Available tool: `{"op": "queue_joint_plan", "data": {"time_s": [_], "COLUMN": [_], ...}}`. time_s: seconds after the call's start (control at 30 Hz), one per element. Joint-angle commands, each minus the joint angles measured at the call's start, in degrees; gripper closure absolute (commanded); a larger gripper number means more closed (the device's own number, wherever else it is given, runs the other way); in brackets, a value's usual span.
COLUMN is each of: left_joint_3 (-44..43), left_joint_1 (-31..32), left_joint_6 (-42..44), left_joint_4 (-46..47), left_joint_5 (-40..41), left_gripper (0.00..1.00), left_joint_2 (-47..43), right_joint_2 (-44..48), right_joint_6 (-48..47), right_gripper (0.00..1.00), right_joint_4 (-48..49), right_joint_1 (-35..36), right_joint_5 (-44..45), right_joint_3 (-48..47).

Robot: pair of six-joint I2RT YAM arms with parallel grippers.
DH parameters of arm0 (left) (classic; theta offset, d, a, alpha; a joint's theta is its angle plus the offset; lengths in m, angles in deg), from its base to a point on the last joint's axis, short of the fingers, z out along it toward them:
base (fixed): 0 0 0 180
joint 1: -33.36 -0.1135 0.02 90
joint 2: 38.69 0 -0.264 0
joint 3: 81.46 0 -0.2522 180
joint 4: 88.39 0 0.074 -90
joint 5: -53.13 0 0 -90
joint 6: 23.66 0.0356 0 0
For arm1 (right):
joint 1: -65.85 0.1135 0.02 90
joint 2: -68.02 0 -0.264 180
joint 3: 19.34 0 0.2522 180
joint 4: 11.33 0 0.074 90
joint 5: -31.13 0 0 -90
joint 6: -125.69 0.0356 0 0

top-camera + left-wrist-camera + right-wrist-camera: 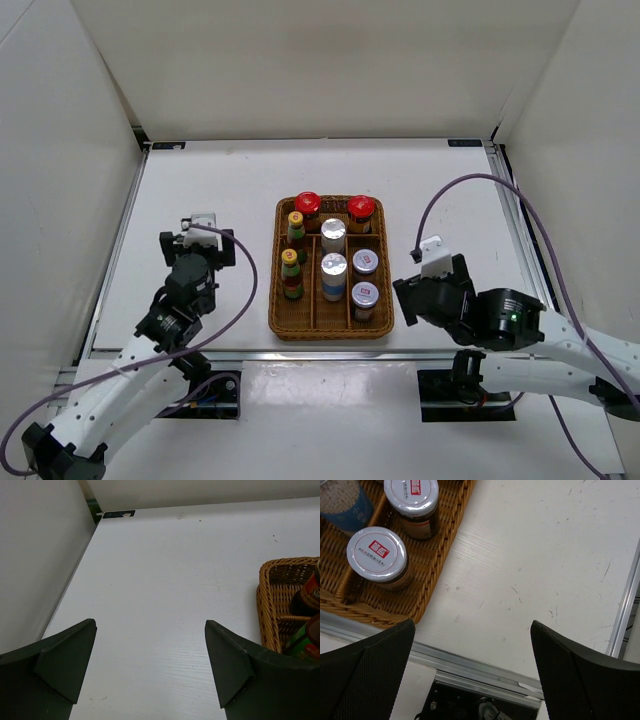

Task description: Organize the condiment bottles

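Sorting looks finished: all eight condiment bottles stand paired by kind inside the wicker tray on the table, while the left tool and right tool flank it, both spread wide and empty.

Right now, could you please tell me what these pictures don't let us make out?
Top view: print on the condiment bottles is too small to read.
Left wrist: two dark bottles cut off by the right edge.
Right wrist: white-blue bottle cropped by the top edge.
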Motion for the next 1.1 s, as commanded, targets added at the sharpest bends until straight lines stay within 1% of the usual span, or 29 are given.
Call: {"op": "queue_joint_plan", "data": {"time_s": [0.0,0.1,0.13,0.2,0.3,0.4,0.47,0.57,0.63,0.67,0.7,0.77,0.9,1.0,1.07], "left_joint_3": [1.8,1.8,2.3,3.7,5.7,6.5,6.5,6.5,7.0,7.0,6.1,5.5,5.4,3.5,2.9], "left_joint_1": [-1.5,-1.5,-1.5,-1.5,-1.5,-1.5,-1.5,-1.5,-1.5,-1.5,-1.5,-1.5,-1.5,-1.5,-3.1], "left_joint_6": [-2.7,-3.3,-2.3,-0.5,1.0,1.7,1.7,1.1,1.1,1.1,0.3,-1.1,-1.8,-3.4,-4.9], "left_joint_4": [3.5,3.5,4.1,5.9,9.8,9.8,9.8,9.8,9.8,8.2,7.3,5.8,5.2,3.3,2.2], "left_joint_5": [-3.0,-1.6,0.4,4.1,4.9,1.0,-0.1,-2.4,-4.0,-6.9,-7.7,-8.2,-6.2,-7.7,-8.3], "left_gripper": [0.0,0.0,0.0,0.0,0.0,0.0,0.0,0.0,0.0,0.0,0.0,0.0,0.0,0.0,0.0], "left_joint_2": [-3.9,-6.7,-7.4,-8.2,-8.8,-6.5,-6.0,-5.4,-7.4,-8.1,-9.4,-10.0,-10.6,-8.3,-5.4], "right_joint_2": [-1.7,-2.9,-2.9,-2.2,-0.1,2.3,3.5,3.5,3.5,3.5,3.5,3.0,3.0,3.0,3.0], "right_joint_6": [-1.2,-1.2,-1.2,-1.2,-1.2,-1.2,-1.2,-1.2,-1.2,-1.2,-1.2,-1.2,-1.2,-1.2,-1.2], "right_gripper": [0.01,0.01,0.01,0.01,0.01,0.01,0.01,0.01,0.01,0.01,0.01,0.01,0.01,0.01,0.01], "right_joint_4": [0.6,0.6,0.6,0.6,0.6,1.1,1.1,1.7,1.7,1.7,1.7,1.7,1.7,1.7,1.7], "right_joint_1": [-0.3,-0.3,-0.3,-0.3,-0.3,-0.3,-0.3,-0.3,-0.3,-0.3,-0.3,-0.3,-0.3,-0.3,-0.3], "right_joint_5": [-2.7,-3.4,-4.0,-4.5,-5.1,-5.1,-5.6,-5.6,-5.6,-5.6,-5.6,-5.6,-6.1,-6.1,-6.7], "right_joint_3": [-1.5,-1.5,-1.5,-1.5,-1.5,-1.0,-1.0,-0.5,-0.5,-0.5,-0.5,-0.5,-0.5,-0.5,-0.5]}}
